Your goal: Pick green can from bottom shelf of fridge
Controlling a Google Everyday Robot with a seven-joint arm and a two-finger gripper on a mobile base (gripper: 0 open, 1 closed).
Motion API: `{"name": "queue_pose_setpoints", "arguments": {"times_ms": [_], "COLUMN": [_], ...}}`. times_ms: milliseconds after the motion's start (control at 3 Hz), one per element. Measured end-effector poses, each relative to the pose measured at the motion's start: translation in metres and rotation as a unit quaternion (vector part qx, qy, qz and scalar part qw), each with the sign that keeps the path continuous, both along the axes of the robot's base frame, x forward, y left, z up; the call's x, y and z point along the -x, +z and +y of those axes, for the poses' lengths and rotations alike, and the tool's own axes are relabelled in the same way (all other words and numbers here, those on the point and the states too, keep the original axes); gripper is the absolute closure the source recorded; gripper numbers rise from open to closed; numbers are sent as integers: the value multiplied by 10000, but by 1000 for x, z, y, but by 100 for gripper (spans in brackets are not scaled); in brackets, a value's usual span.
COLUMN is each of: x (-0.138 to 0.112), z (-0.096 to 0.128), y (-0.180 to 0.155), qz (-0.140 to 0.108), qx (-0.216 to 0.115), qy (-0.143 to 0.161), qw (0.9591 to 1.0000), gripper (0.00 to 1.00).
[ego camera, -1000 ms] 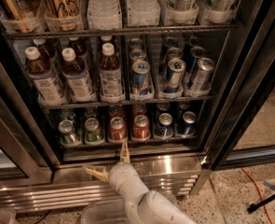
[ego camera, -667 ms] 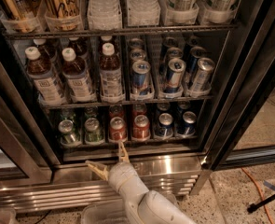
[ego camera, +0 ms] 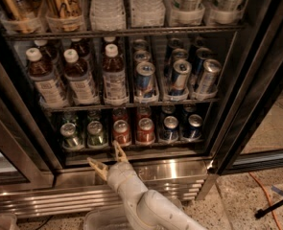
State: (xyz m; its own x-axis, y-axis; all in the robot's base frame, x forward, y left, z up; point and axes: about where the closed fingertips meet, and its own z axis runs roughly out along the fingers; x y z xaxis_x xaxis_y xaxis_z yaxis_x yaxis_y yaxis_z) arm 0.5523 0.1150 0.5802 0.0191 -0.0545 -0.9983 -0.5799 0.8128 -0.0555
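Observation:
The fridge (ego camera: 237, 95) stands open in front of me. Its bottom shelf (ego camera: 131, 144) holds a row of short cans. Two green cans sit at the left end, one (ego camera: 70, 134) at the far left and one (ego camera: 96, 132) beside it. Red cans (ego camera: 121, 131) follow, then dark blue cans (ego camera: 170, 128) on the right. My gripper (ego camera: 108, 156) is open and empty, just below the shelf's front rail, in front of the steel base. It sits below and slightly right of the second green can, touching nothing.
The rack above holds bottles (ego camera: 45, 78) and tall blue-silver cans (ego camera: 145, 80). A shiny louvred steel base (ego camera: 179, 174) runs under the shelf. The right door frame (ego camera: 256, 90) angles outward. An orange cable (ego camera: 268, 195) lies on the speckled floor.
The gripper has edged slightly left toward the bottom shelf's front rail. The cans have not moved.

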Motion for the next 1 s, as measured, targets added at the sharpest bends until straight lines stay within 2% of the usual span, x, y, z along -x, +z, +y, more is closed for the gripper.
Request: {"name": "queue_pose_setpoints", "arguments": {"times_ms": [1000], "x": [-24], "z": [18], "y": [8], "qz": [-173], "qx": [-44], "qy": [-12], "qw": [9998], "gripper": [28]}}
